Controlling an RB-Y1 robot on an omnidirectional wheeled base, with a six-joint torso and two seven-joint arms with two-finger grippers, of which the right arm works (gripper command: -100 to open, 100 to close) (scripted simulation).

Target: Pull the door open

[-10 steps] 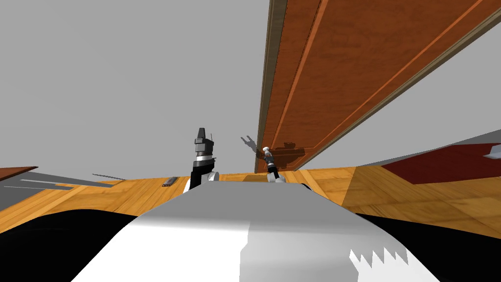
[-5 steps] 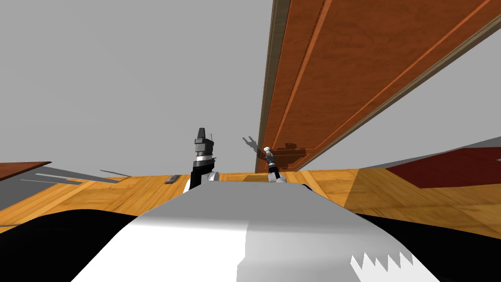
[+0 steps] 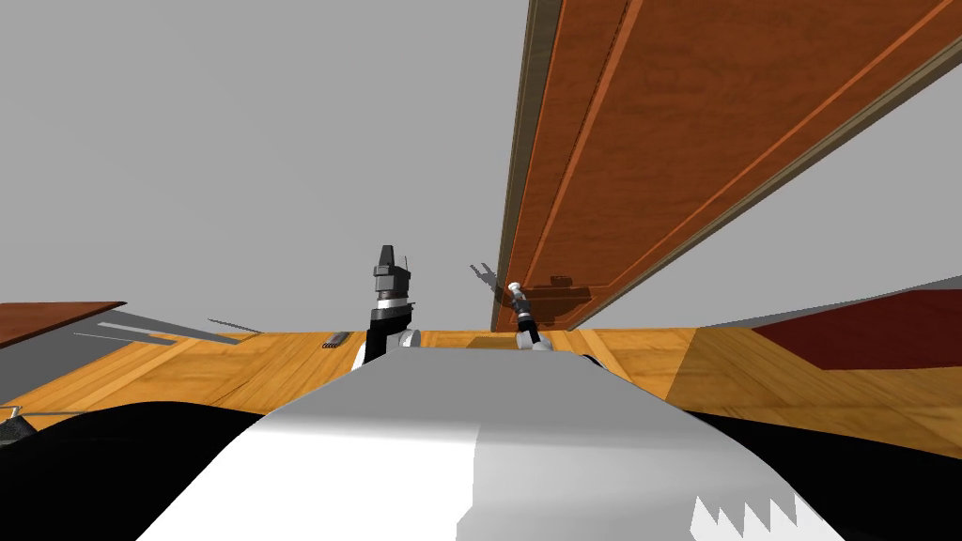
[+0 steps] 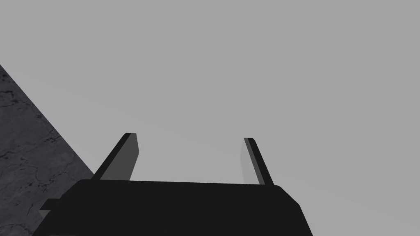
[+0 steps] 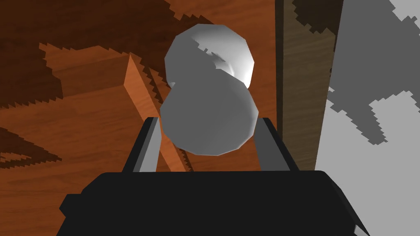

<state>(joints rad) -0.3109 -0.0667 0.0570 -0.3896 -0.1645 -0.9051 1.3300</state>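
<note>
Reddish-brown panelled door (image 3: 676, 141), grey knob (image 5: 209, 119), grey wall (image 3: 235, 141), wooden floor (image 3: 235, 368).

wood floor (image 3: 235, 368) | dark red rug (image 3: 874, 333) | grey wall (image 3: 235, 141) | floor grille, maybe (image 3: 335, 340)

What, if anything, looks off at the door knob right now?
Nothing stands out. The right gripper is shut squarely on the grey knob, the wooden door looks intact, and the left gripper hangs open.
</note>
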